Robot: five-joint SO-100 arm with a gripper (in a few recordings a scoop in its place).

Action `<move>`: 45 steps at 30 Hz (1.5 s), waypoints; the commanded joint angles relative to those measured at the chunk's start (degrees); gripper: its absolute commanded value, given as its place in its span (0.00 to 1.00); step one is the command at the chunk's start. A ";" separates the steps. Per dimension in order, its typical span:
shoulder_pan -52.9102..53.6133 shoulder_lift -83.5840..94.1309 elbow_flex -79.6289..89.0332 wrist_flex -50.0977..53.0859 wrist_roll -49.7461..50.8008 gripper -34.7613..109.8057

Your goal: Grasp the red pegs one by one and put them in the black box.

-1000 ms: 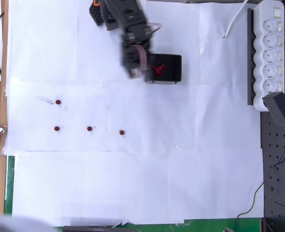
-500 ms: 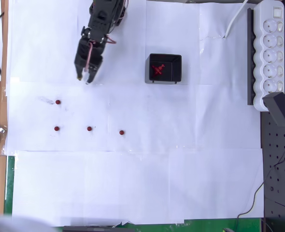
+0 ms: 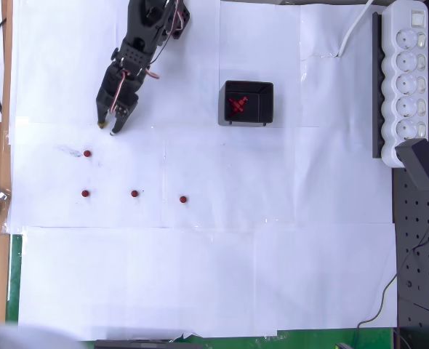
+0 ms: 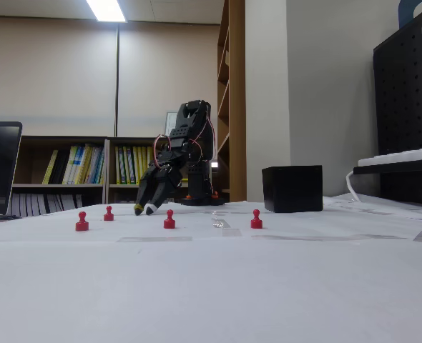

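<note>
We saw the gripper (image 3: 107, 128) slightly open and empty, well left of the black box (image 3: 248, 102) in the overhead view. Some red pegs (image 3: 237, 105) lay inside the box (four more stood on the tabletop (image 3: 273, 254), below and left of it).

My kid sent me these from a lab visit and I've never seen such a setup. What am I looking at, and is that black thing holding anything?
It is a small black robot arm with a two-finger gripper. One picture looks straight down on a paper-covered table; the other is taken low, from table level. Four small red pegs stand loose on the paper. More red pegs lie inside the black box. The gripper hangs low above the paper, slightly open, with nothing between its fingers. A white power strip lies at the table's edge.
</note>
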 commanded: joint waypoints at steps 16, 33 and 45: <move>2.55 14.68 15.12 -4.66 0.00 0.32; 2.64 18.72 17.14 -8.17 1.23 0.31; 2.64 19.07 17.40 -8.35 1.05 0.24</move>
